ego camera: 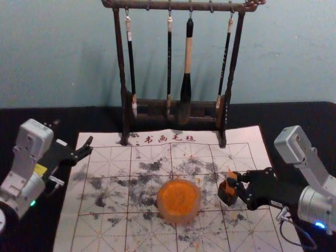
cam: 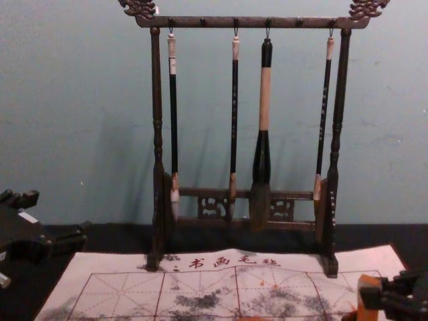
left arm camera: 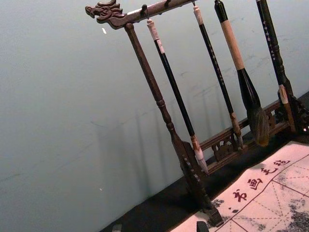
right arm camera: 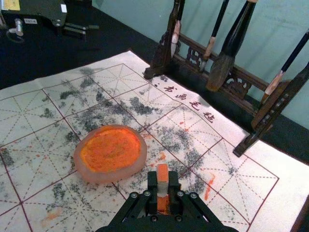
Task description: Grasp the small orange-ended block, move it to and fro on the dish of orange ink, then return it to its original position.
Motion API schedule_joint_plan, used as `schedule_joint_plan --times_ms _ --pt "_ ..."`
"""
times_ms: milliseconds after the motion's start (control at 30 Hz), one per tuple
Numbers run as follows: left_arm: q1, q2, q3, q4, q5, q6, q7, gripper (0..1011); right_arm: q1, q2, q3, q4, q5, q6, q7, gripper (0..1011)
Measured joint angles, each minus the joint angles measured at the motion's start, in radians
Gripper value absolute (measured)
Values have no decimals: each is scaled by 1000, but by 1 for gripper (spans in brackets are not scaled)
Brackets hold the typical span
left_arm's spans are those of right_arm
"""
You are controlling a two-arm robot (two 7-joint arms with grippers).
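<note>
One pale rectangular cloth mat [ego camera: 252, 137], ruled in dark red squares with dashed diagonals, blotched grey-black (a few flecks orange). One round, pinkish-rimmed dish [right arm camera: 86, 170] of bright orange ink [right arm camera: 110, 150]; one small oblong block [right arm camera: 162, 175], banded orange and whitish. One dark brown wooden brush rack [ego camera: 178, 6]; blue-green wall [ego camera: 63, 52].

The characters 书画毛毡 [ego camera: 169, 139], 4 in dark red, ran along the far edge of the pale mat [ego camera: 65, 226]. Writing on a brush handle [left arm camera: 213, 60] was too small to read.

The dish [ego camera: 178, 218] sits on the mat [ego camera: 68, 231], block [right arm camera: 162, 177] to its right, rack [ego camera: 173, 6] behind.
</note>
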Motion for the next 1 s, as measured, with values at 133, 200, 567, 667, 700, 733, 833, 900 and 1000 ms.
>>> schedule_joint_plan --times_ms 133,200,567,667,700,733,833,900,1000 --pt "0 0 0 0 0 0 0 1001 6 -5 -6 15 -3 2 1 81" --pt "0 0 0 0 0 0 0 1001 11 -9 -11 25 -5 5 2 81" --pt "0 0 0 0 0 0 0 1002 30 -23 -30 65 -13 18 7 81" --pt "0 0 0 0 0 0 0 1001 35 -26 -34 74 -13 19 9 81" --pt "0 0 0 0 0 0 0 1001 36 -26 -34 76 -14 20 9 81" --pt "0 0 0 0 0 0 0 1001 36 -26 -35 77 -14 20 9 81" --pt "0 0 0 0 0 0 0 1001 37 -27 -35 79 -14 22 9 81" --pt "0 0 0 0 0 0 0 1001 37 -29 -35 79 -13 23 8 81" --pt "0 0 0 0 0 0 0 1001 37 -29 -35 79 -13 24 8 81"
